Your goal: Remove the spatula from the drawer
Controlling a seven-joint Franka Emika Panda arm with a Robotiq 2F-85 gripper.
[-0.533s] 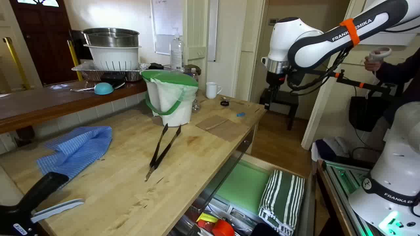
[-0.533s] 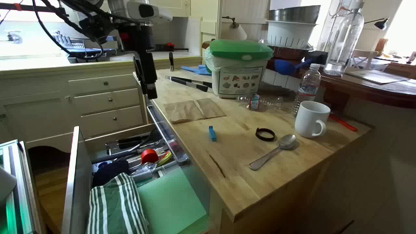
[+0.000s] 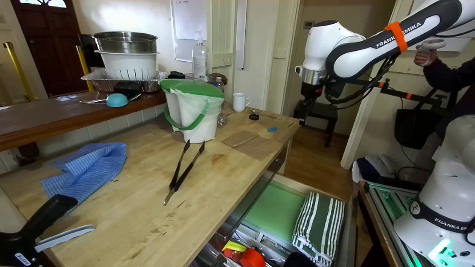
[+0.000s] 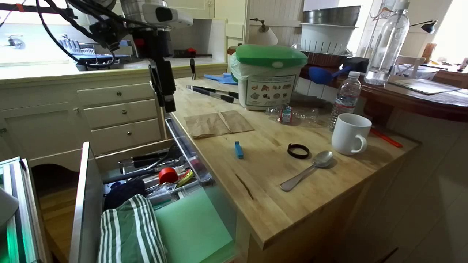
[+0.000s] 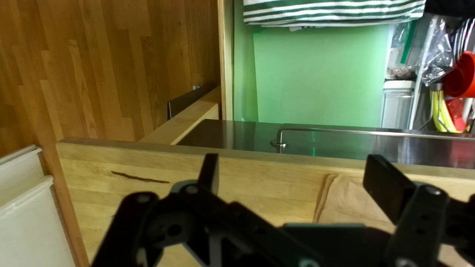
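One drawer (image 4: 87, 197) holds striped cloth (image 4: 131, 230), green mat (image 4: 193, 226), utensils (image 4: 128, 175); the gripper (image 5: 295, 178) gapes wide

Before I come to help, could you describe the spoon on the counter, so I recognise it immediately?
Find the light wooden counter with the open drawer. On top, beside the black ring and the white mug, lies the spoon. Unlike both, it is silvery and slender.

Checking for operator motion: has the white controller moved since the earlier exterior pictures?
Yes, upward: in an exterior view the controller now shows against the white panel; half a second ago it sat below that panel.
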